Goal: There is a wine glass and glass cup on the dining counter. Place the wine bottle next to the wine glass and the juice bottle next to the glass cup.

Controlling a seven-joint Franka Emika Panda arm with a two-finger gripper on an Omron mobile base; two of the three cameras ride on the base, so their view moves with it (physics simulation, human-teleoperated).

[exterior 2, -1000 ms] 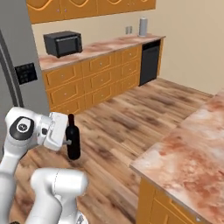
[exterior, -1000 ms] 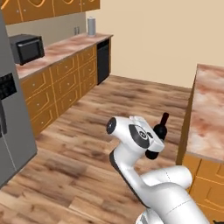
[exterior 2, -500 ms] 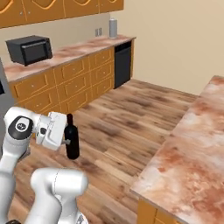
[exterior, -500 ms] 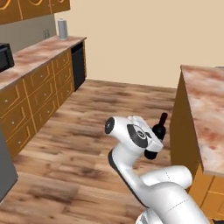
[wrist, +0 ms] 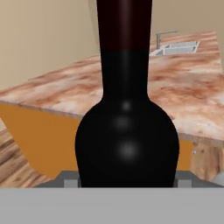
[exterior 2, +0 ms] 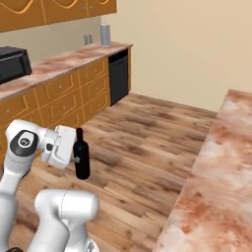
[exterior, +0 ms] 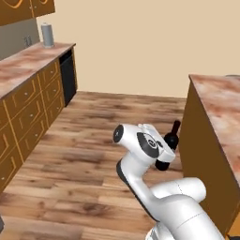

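Note:
My gripper (exterior 2: 74, 158) is shut on the wine bottle (exterior 2: 81, 157), a slim black bottle with a dark red neck top, held upright above the wood floor. In the left base view the wine bottle (exterior: 171, 139) and gripper (exterior: 164, 152) sit just left of the dining counter's orange-brown side. In the hand view the wine bottle (wrist: 127, 131) stands close up between the fingertips, with the dining counter (wrist: 175, 83) and its reddish marbled top behind it. The dining counter (exterior: 218, 108) runs along the right in the left base view, and the same dining counter (exterior 2: 216, 187) along the right in the right base view. The wine glass, glass cup and juice bottle are out of view.
A cabinet-fronted counter (exterior: 23, 70) with drawers lines the left wall, with a black dishwasher (exterior 2: 118, 76) set into it. On it stand a grey canister (exterior 2: 105, 34) and a black microwave (exterior 2: 10, 64). A steel sink (wrist: 177, 47) is inset in the island's far end.
The whole picture has shifted: the base has moved, the grey fridge has left the view and the island has come nearer. The arm still holds the bottle the same way.

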